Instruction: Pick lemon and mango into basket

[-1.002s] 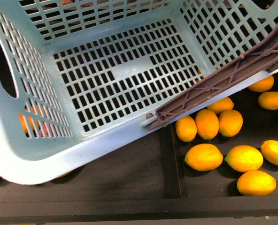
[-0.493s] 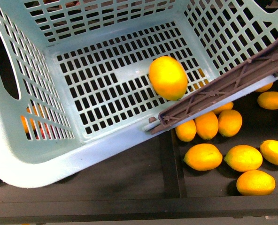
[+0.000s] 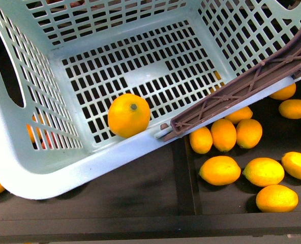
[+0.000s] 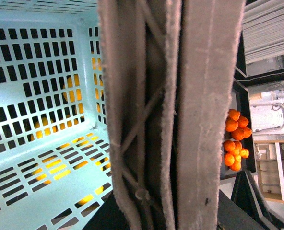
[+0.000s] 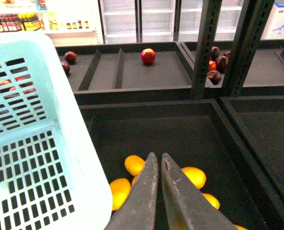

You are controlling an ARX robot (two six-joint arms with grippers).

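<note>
"Where your front camera looks down, a light blue-green slotted plastic basket sits tilted and fills most of the view. One round yellow-orange lemon lies inside on the grid floor, touching the near wall."

"And your right gripper? Its wrist camera shows two dark fingers nearly together, only a thin slit between them, nothing held. It hangs above a black shelf tray holding loose yellow fruits, just beside the basket's outer wall."

"Your left gripper's fingers show at the bottom edge of its view, on either side of the brown handle. Its wrist camera is filled by the basket's brown ribbed handle, very close, with the slotted floor beside it."

"In the front view that handle crosses the basket's right corner. More loose yellow fruits lie in the tray below it, outside the basket."
</note>
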